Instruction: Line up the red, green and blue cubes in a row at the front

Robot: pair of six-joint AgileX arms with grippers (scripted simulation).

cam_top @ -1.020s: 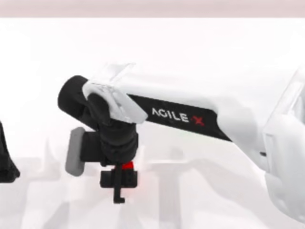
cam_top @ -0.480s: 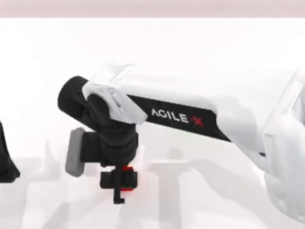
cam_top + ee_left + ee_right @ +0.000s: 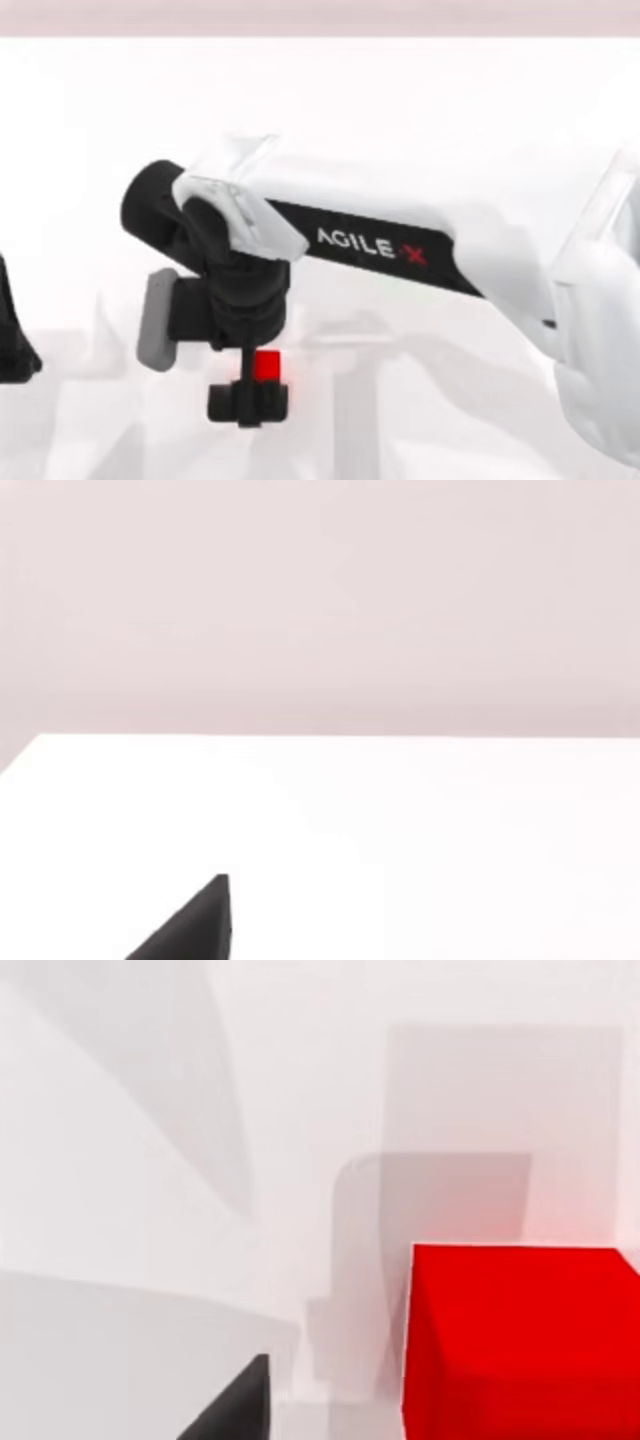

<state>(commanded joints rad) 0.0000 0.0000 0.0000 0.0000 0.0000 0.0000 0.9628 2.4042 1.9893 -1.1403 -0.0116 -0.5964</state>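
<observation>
The red cube sits on the white table near the front, left of centre. My right gripper hangs over the table just in front of it, open. In the right wrist view the red cube fills the corner, and one dark fingertip stands apart from it with bare table between them. The green and blue cubes are out of view. My left gripper is parked at the table's left edge, and its wrist view shows only one dark fingertip over bare table.
My right arm reaches across the table from the right side to left of centre and hides much of the surface beneath it. The table's far edge meets a plain pale wall.
The right gripper's finger block has shifted toward the front edge. The red cube, mostly covered before, now shows whole behind it. The left arm has not moved.
</observation>
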